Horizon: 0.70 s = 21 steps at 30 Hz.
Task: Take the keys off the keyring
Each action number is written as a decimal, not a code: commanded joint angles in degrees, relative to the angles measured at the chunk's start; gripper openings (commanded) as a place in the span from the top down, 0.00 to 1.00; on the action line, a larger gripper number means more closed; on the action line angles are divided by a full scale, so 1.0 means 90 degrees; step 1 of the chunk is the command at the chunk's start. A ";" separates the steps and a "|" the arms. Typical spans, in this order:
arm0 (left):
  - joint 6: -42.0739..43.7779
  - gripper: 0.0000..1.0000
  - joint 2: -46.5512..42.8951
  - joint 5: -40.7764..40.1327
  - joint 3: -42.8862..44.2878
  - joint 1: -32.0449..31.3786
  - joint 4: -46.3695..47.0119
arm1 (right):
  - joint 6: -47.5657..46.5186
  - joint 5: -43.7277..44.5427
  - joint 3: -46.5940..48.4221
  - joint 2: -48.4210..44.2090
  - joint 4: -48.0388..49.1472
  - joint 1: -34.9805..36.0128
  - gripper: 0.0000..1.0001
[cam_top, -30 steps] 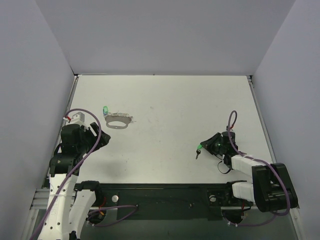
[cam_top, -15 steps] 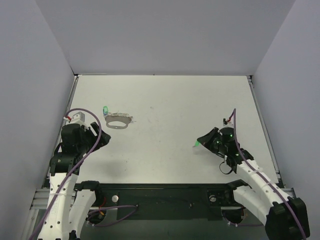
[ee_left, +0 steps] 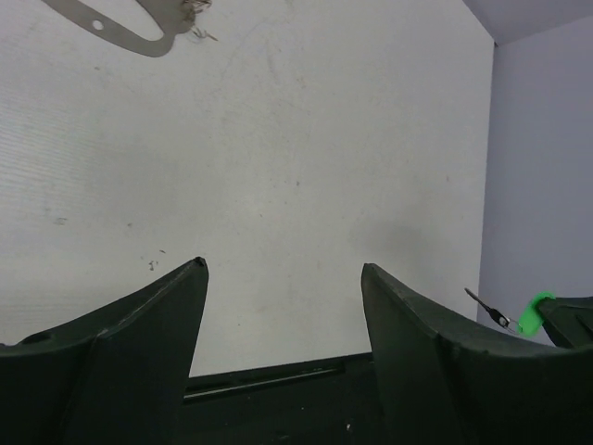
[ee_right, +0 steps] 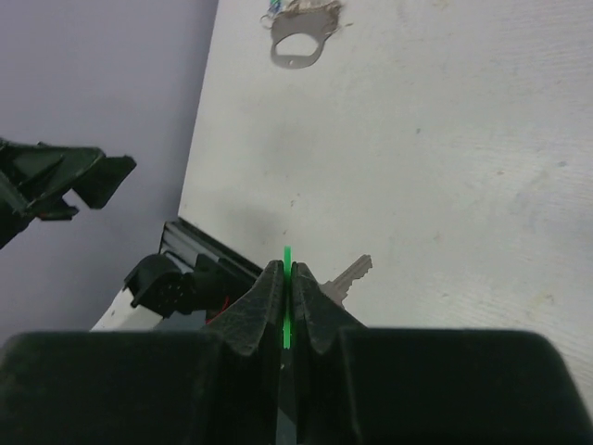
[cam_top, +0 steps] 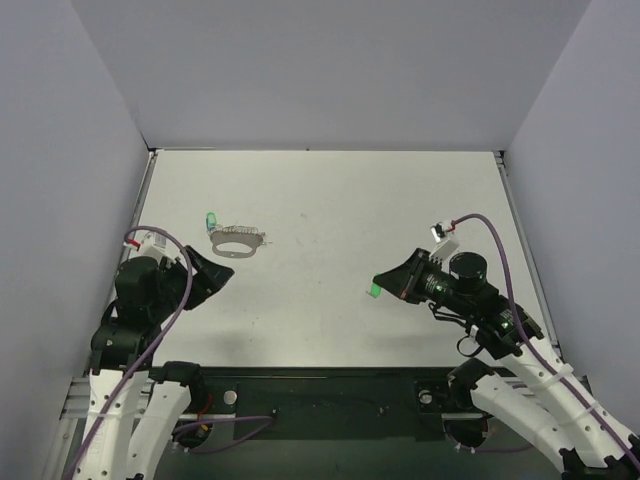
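The keyring (cam_top: 238, 241) lies flat at the table's far left, with one green-headed key (cam_top: 211, 219) at its left end. It also shows in the left wrist view (ee_left: 120, 23) and the right wrist view (ee_right: 301, 42). My right gripper (cam_top: 380, 284) is shut on a second green-headed key (cam_top: 372, 290) and holds it above the table, right of centre. In the right wrist view its green head (ee_right: 287, 258) is pinched edge-on and its silver blade (ee_right: 350, 275) sticks out to the right. My left gripper (cam_top: 215, 275) is open and empty, just near of the keyring.
The black front rail (cam_top: 320, 385) runs along the table's near edge. Grey walls close in the left, back and right sides. The right gripper's key (ee_left: 531, 312) shows at the right edge of the left wrist view.
My right arm has risen from the table with the green-headed key and moved it slightly left. My left arm has shifted a little right and higher; its gripper stays open.
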 commanded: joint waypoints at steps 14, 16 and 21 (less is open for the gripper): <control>0.0063 0.27 0.0202 0.1558 0.1755 -0.1281 0.1057 | 0.0022 0.2013 0.2173 0.0797 -0.0174 0.3544 1.00; 0.0239 0.27 0.0436 0.1558 0.2125 -0.1281 0.1068 | 0.0012 0.2520 0.2398 0.0924 -0.0311 0.3924 1.00; 0.0542 0.27 0.1372 0.1491 0.3113 -0.1349 0.0970 | -0.0027 0.3489 0.3080 0.1391 -0.0769 0.4666 1.00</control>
